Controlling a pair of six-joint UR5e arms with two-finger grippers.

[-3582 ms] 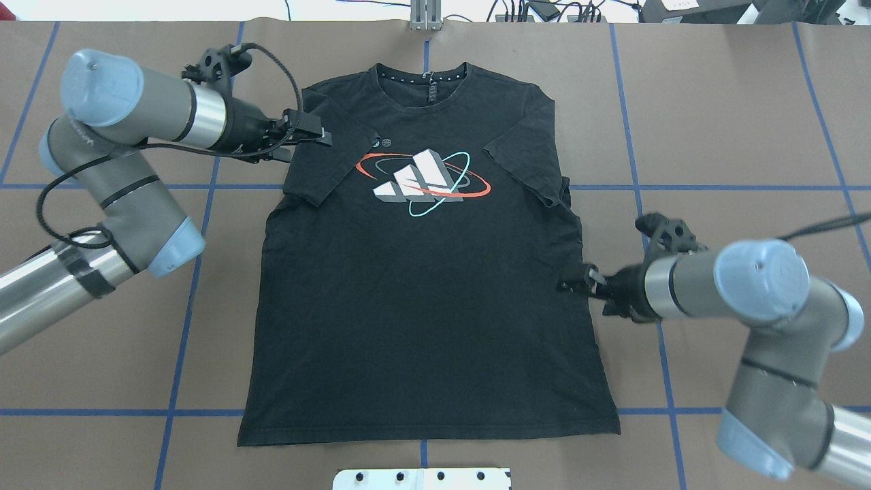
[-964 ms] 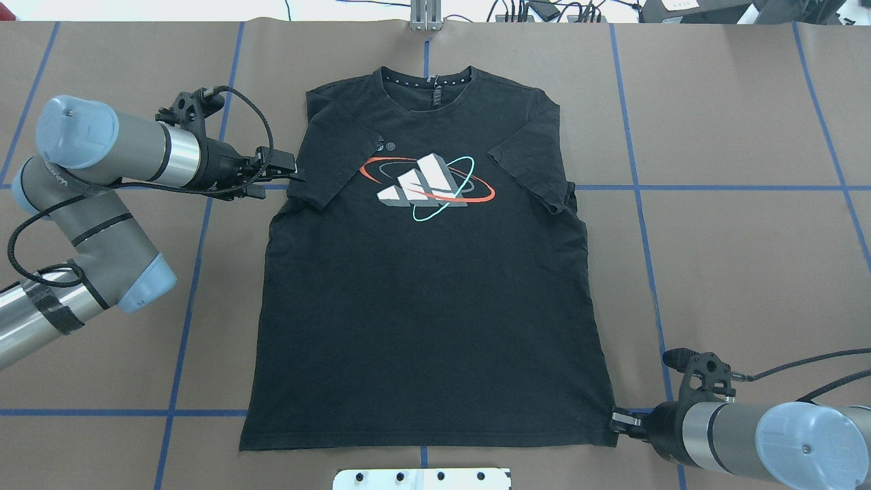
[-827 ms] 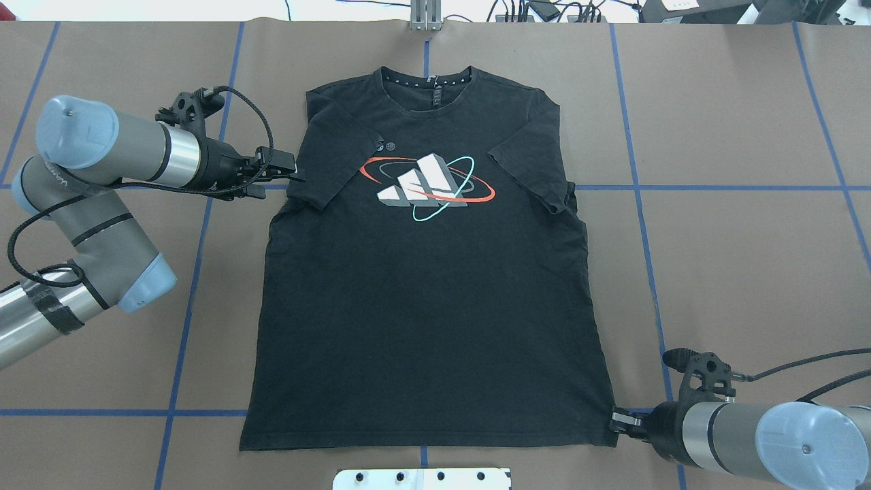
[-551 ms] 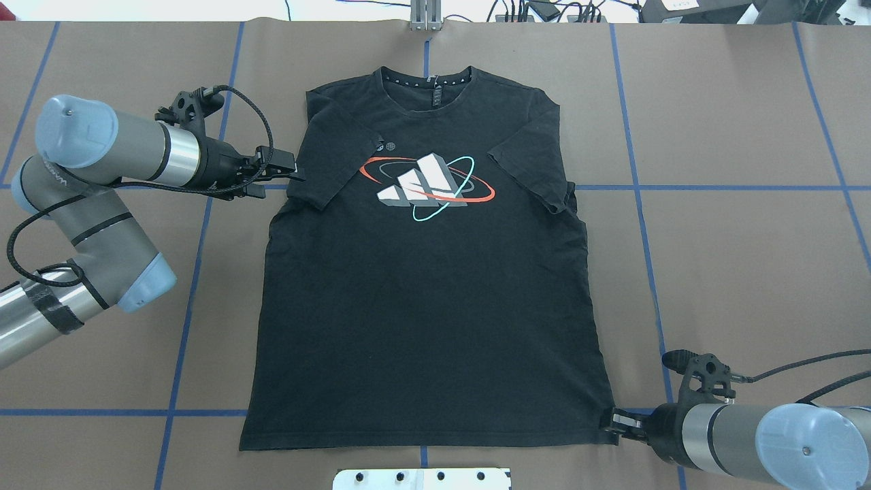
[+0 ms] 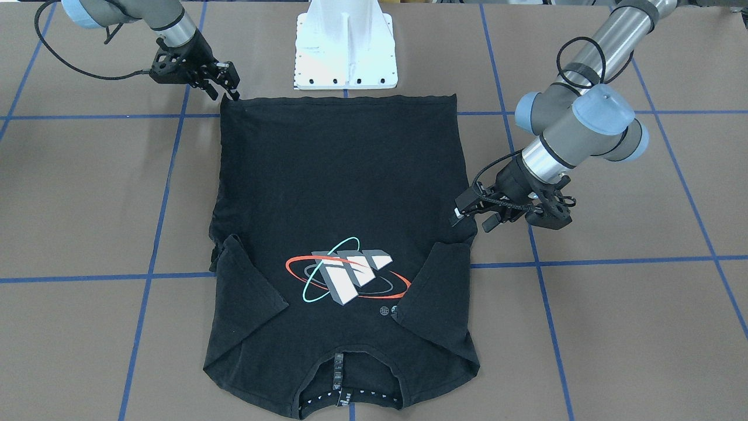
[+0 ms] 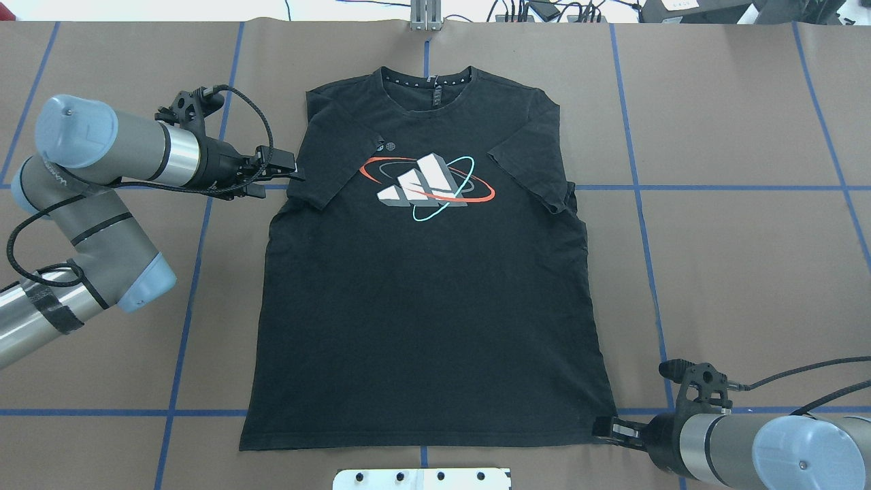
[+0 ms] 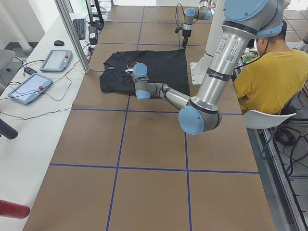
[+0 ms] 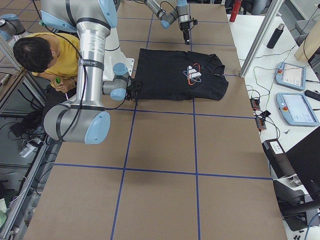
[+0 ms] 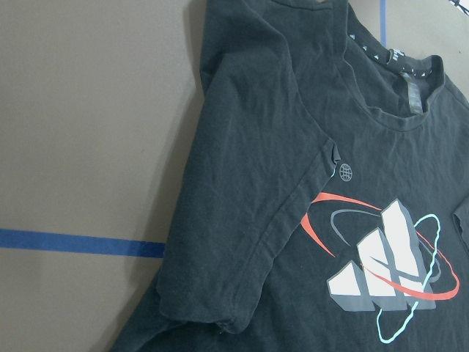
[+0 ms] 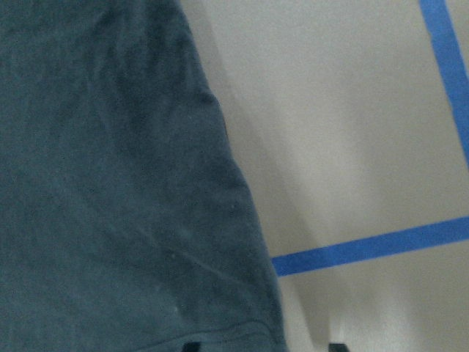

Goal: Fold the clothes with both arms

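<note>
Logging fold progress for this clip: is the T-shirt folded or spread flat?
Mostly spread: the T-shirt lies flat, logo up, hem unfolded; only both sleeves are turned in over the chest.

Overhead camera sits behind the robot, looking forward and down on the black short-sleeved T-shirt (image 6: 422, 306) across the brown paper-covered table with blue tape lines (image 6: 748, 272); the front-facing one stares back, collar (image 5: 362, 400) nearest. 2 side cameras watch along the table from each end, far off. Wrist cameras are in tight: left on the red, teal and white-grey orbit logo (image 9: 388, 271), right on a hem edge (image 10: 220, 220), both patches also seen overhead.
</note>
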